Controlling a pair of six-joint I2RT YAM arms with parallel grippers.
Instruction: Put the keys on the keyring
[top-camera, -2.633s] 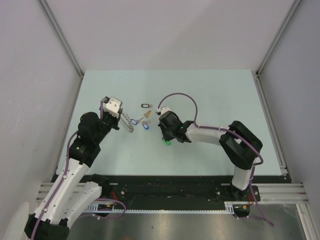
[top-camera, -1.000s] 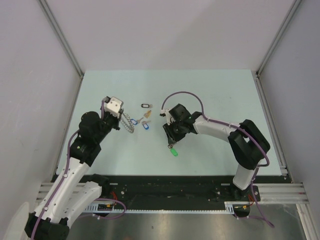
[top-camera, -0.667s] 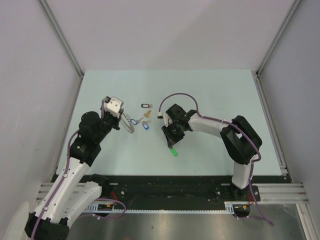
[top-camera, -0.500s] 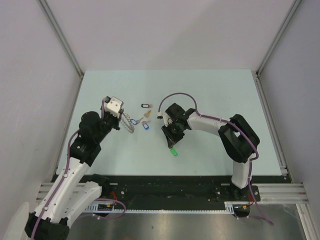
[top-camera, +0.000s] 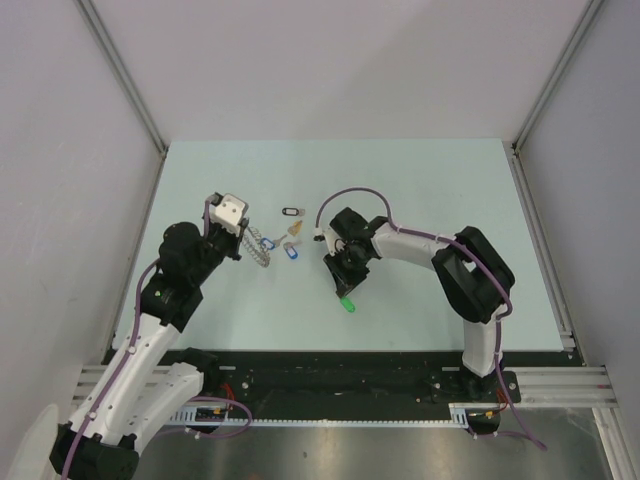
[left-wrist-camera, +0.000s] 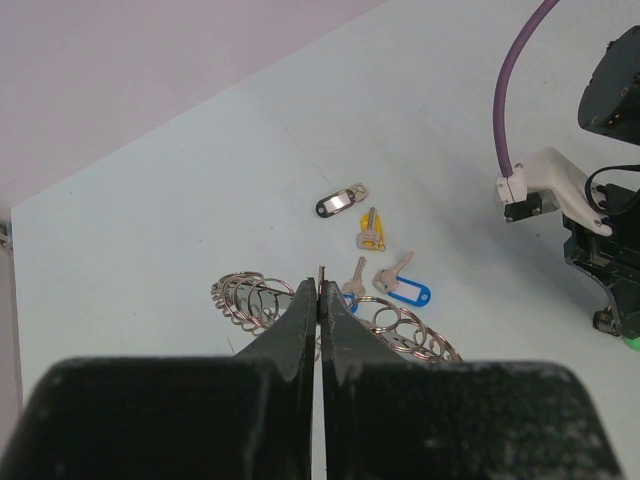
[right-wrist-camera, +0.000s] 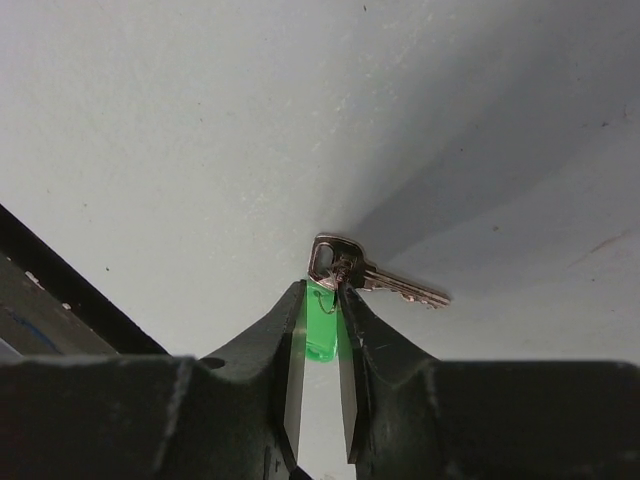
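Right wrist view shows the right gripper (right-wrist-camera: 320, 296) low over the bench (right-wrist-camera: 150, 120). Its fingers are closing on the green tag (right-wrist-camera: 320, 335), one beside each long side. The small metal key (right-wrist-camera: 385, 282) joined to the tag lies just past the fingertips, seemingly on the bench. In the top view this spot is near the middle of the bench, well apart from the keyring (top-camera: 259, 247).

The left gripper (left-wrist-camera: 320, 290) has its fingers pressed together. A thin sliver of metal shows between the tips, so they appear to pinch the keyring, whose loops spread to both sides of them. Just beyond lie the black-tagged key (left-wrist-camera: 340, 201), the yellow-tagged key (left-wrist-camera: 371, 237) and the two blue-tagged keys (left-wrist-camera: 407, 296).

The right hand is closing on the smooth tag, not the key. I judge that the tag could squirt out, or the key could swing on its link and miss the ring's end. The floppy ring could also slip or sag from so thin a pinch.

No writing is readable. The black tag's pale window looks blank, or its print is too small to tell.
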